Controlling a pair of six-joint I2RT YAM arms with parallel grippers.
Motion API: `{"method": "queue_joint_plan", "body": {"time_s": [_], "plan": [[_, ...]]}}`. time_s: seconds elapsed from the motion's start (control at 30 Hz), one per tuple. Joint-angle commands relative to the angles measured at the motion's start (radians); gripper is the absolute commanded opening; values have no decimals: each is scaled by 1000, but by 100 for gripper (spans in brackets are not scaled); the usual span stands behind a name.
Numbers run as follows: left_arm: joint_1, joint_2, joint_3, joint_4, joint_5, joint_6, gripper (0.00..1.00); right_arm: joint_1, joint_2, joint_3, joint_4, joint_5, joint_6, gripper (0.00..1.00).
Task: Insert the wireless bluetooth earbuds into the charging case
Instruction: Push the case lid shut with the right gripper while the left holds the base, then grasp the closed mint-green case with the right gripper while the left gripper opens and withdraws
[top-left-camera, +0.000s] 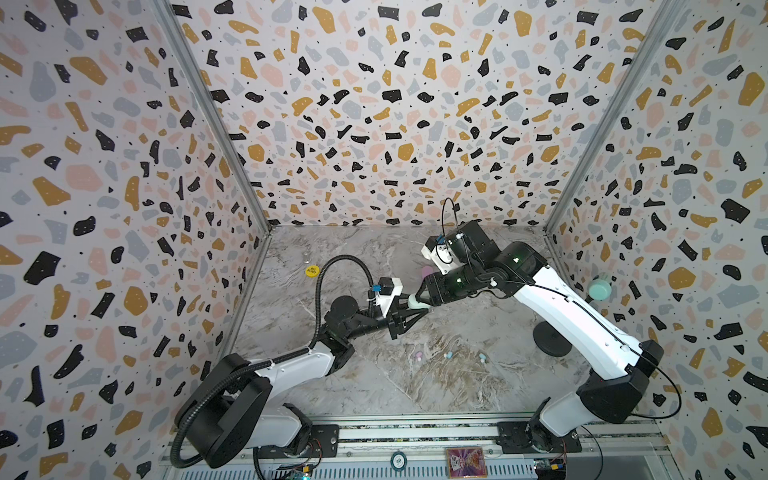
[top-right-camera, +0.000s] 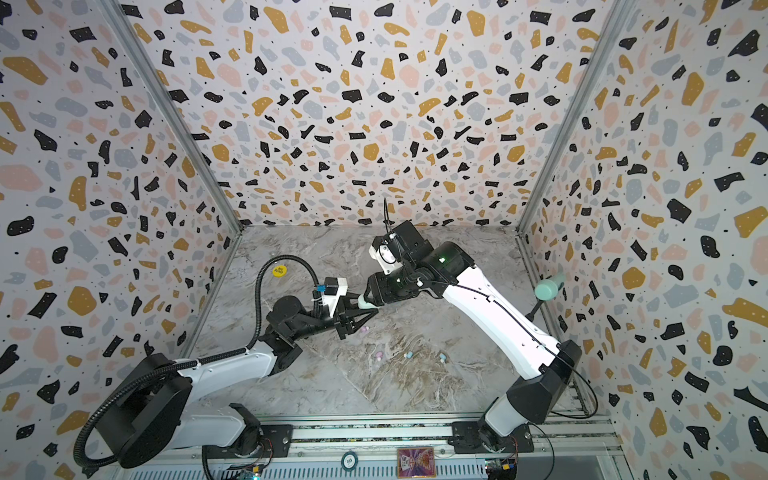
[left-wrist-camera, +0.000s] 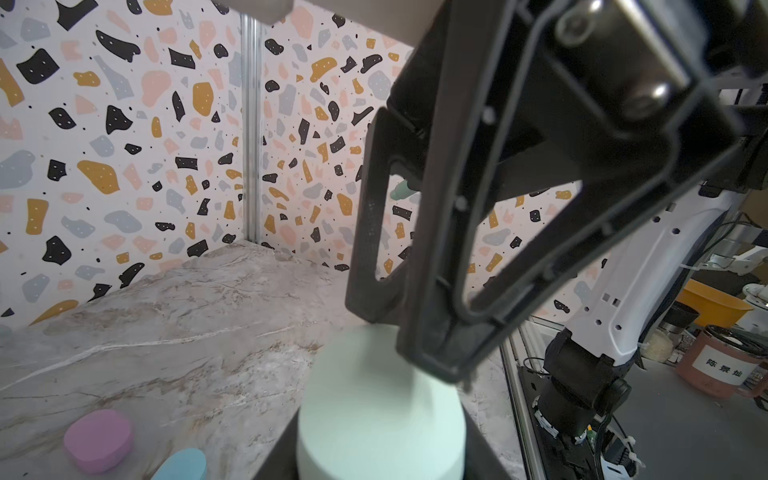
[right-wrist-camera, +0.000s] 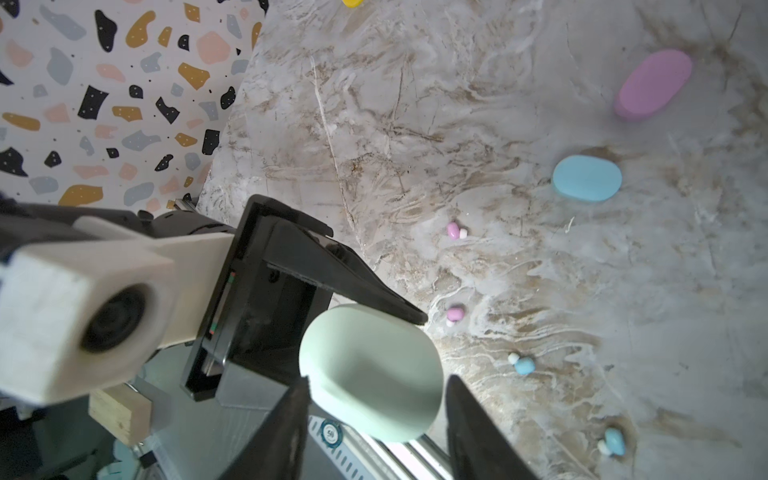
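Note:
A mint oval charging case (top-left-camera: 417, 302) (top-right-camera: 365, 302) hangs above the mid table, closed. My left gripper (top-left-camera: 422, 309) (left-wrist-camera: 380, 465) is shut on it, and the case (left-wrist-camera: 380, 415) fills the space between its fingers. My right gripper (top-left-camera: 419, 296) (right-wrist-camera: 378, 382) straddles the same case (right-wrist-camera: 370, 370) from the opposite side. Its fingers stand apart, with a gap showing on one side. Small earbuds lie loose on the marble: two pink earbuds (right-wrist-camera: 455, 230) (right-wrist-camera: 454, 314) and two blue earbuds (right-wrist-camera: 523, 364) (right-wrist-camera: 613, 442). In a top view they lie just in front of the grippers, among them a pink earbud (top-left-camera: 419, 355) and a blue earbud (top-left-camera: 448, 355).
A pink oval case (right-wrist-camera: 652, 85) and a blue oval case (right-wrist-camera: 587, 178) lie closed on the table behind the grippers. A yellow disc (top-left-camera: 311, 271) sits at the back left. At the right wall, a mint cylinder (top-left-camera: 599, 289) stands on a stalk with a black round base (top-left-camera: 552, 338).

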Motion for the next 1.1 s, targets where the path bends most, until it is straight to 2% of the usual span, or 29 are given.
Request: {"method": "queue_joint_plan", "body": {"time_s": [0.0,0.2,0.47,0.53,0.63,0.8,0.83,0.9,0.97,1.0,1.03,1.07], "plan": [[-5,-21,3,50,-6,25,0,22,40,85,-71,52,-5,68],[-5,-23,1,45,-12,29,0,53,110,164,-133,85,-4,77],[-5,-27,-1,45,-18,30,0,64,138,174,-188,94,8,76],[-5,-25,-2,49,-19,27,0,66,139,172,-184,94,12,72],[-5,-27,-2,48,-21,25,0,67,134,166,-161,91,19,59],[-5,-26,2,37,-24,25,0,67,126,164,-137,94,28,52],[-5,-26,3,32,-27,24,3,66,123,161,-136,101,29,52],[-5,-24,10,5,-43,21,37,59,112,149,-137,125,36,52],[-5,-28,13,-15,-52,22,76,35,84,110,-131,146,41,52],[-5,-34,11,-21,-54,27,89,18,70,86,-123,150,43,52],[-5,-41,9,-30,-66,36,100,-3,48,51,-110,157,47,52],[-5,-51,6,-48,-87,45,100,-25,23,11,-90,165,49,52]]}}
